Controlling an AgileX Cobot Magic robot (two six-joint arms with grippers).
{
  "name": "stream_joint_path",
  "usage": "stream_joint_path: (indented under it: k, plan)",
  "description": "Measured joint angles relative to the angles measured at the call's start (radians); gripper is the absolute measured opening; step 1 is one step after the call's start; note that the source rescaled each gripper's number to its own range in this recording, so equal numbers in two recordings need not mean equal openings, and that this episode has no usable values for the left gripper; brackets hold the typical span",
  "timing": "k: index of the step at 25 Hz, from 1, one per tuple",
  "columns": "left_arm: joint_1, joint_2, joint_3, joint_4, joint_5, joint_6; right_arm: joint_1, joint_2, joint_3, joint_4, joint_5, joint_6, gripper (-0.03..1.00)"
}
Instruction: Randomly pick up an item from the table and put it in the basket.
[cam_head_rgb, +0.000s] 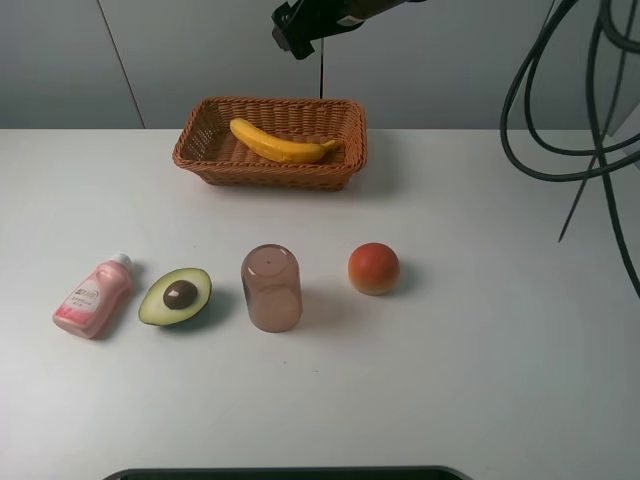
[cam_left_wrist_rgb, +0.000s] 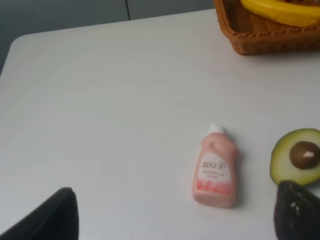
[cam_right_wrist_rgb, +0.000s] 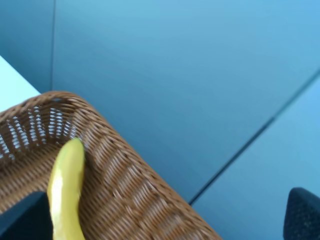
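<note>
The yellow banana (cam_head_rgb: 281, 143) lies inside the brown wicker basket (cam_head_rgb: 200, 140) at the back of the white table (cam_head_rgb: 490, 350). My right gripper (cam_head_rgb: 298, 38) hangs above the basket's back edge, open and empty. In the right wrist view its dark fingertips (cam_right_wrist_rgb: 303, 212) stand wide apart, with the banana (cam_right_wrist_rgb: 66, 190) and the basket wall (cam_right_wrist_rgb: 130, 190) below them. My left gripper (cam_left_wrist_rgb: 177, 205) is out of the exterior view. In the left wrist view it is open and empty, above the table's left part, with the basket corner (cam_left_wrist_rgb: 260, 35) far off.
A pink bottle (cam_head_rgb: 93, 297) lies at the left, also in the left wrist view (cam_left_wrist_rgb: 215, 167). Beside it are a halved avocado (cam_head_rgb: 176, 296), an upturned brownish cup (cam_head_rgb: 271, 287) and a round orange-red fruit (cam_head_rgb: 374, 268). Black cables (cam_head_rgb: 560, 120) hang at the right.
</note>
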Motion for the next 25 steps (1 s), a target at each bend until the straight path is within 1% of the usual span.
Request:
stream_joint_path:
  k: [6, 12, 16, 17, 19, 21, 25]
  plan:
    - [0.0, 0.0, 0.0, 0.0, 0.0, 0.0, -0.089, -0.164, 0.0, -0.019, 0.331, -0.002, 1.0]
    - [0.0, 0.0, 0.0, 0.0, 0.0, 0.0, -0.204, -0.332, 0.0, 0.003, 0.64, -0.072, 1.0]
    - [0.0, 0.0, 0.0, 0.0, 0.0, 0.0, -0.288, -0.463, 0.0, 0.013, 0.864, -0.08, 1.0]
    - [0.0, 0.0, 0.0, 0.0, 0.0, 0.0, -0.312, -0.498, 0.003, 0.022, 0.897, -0.085, 1.0]
    - [0.0, 0.0, 0.0, 0.0, 0.0, 0.0, -0.364, -0.565, 0.024, 0.034, 0.921, -0.089, 1.0]
    - [0.0, 0.0, 0.0, 0.0, 0.0, 0.0, -0.42, -0.645, 0.064, 0.053, 0.928, -0.092, 1.0]
    - [0.0, 0.0, 0.0, 0.0, 0.0, 0.0, -0.531, -0.816, 0.214, 0.085, 0.932, -0.094, 1.0]
